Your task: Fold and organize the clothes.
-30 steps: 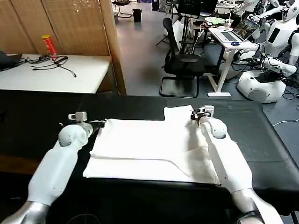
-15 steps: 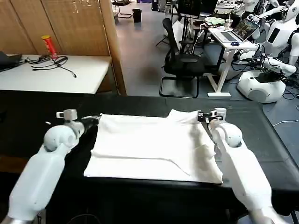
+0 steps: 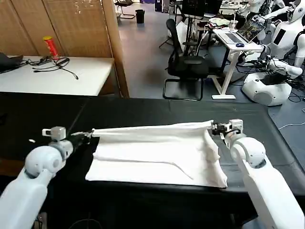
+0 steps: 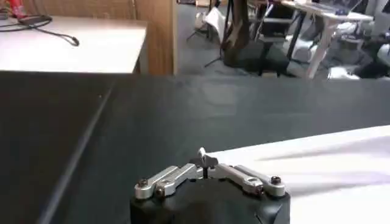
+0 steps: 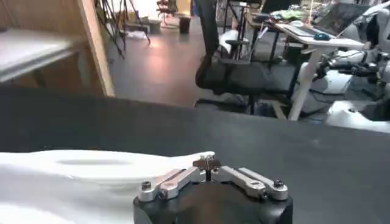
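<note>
The clothes, one white T-shirt (image 3: 157, 155), lie folded on the black table (image 3: 143, 109). Its far edge is lifted and pulled taut between my two grippers. My left gripper (image 3: 88, 134) is shut on the shirt's far left corner (image 4: 210, 159). At the far right corner (image 5: 204, 156), my right gripper (image 3: 213, 127) is shut on the cloth. The near part of the shirt rests flat, with a crease running across it. No logo print shows on the side facing up.
A white desk (image 3: 52, 76) with a red can (image 3: 49, 46) and cables stands beyond the table's far left. A black office chair (image 3: 186, 67) and white robots (image 3: 267, 88) stand farther back. Bare black tabletop lies on both sides of the shirt.
Both grippers have moved outward and toward me, the left going left, the right going right. The shirt's far edge has stretched from a slack fold into a taut raised line.
</note>
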Controlling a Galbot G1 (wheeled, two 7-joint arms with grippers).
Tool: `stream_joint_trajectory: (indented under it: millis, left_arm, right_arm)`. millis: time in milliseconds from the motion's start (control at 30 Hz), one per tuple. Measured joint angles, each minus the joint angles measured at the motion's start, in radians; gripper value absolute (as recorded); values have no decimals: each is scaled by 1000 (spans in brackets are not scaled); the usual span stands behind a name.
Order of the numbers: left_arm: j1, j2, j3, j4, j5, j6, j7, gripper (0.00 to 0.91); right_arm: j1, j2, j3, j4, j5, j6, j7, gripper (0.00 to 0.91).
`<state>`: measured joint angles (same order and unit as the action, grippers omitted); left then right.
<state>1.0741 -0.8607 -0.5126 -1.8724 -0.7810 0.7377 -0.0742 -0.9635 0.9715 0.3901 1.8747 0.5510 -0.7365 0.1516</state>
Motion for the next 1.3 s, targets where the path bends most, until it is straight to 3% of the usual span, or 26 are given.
stream_joint_trajectory:
  millis: [367, 700, 967, 1000, 1033, 1067, 1300]
  left_arm:
    - [169, -5, -59, -146, 112, 0, 9, 0]
    - [310, -45, -83, -176, 193, -1, 27, 0]
    - [342, -72, -84, -182, 211, -1, 25, 0]
    - [343, -75, -84, -183, 211, -1, 25, 293]
    - [343, -77, -84, -184, 211, -1, 25, 878]
    - [343, -80, -84, -186, 211, -1, 25, 878]
    - [345, -100, -108, -220, 239, -1, 20, 878]
  right_arm:
    - [-205, -37, 20, 122, -32, 0, 5, 0]
    - [-291, -30, 24, 145, -39, 0, 3, 0]
    - [-318, -26, 35, 171, -40, 0, 4, 0]
    - [-322, -26, 38, 175, -40, 0, 2, 78]
    - [-327, -26, 42, 180, -39, 0, 0, 644]
    - [-334, -27, 47, 187, -38, 0, -1, 878]
    - [-390, -37, 108, 256, -4, 0, -4, 878]
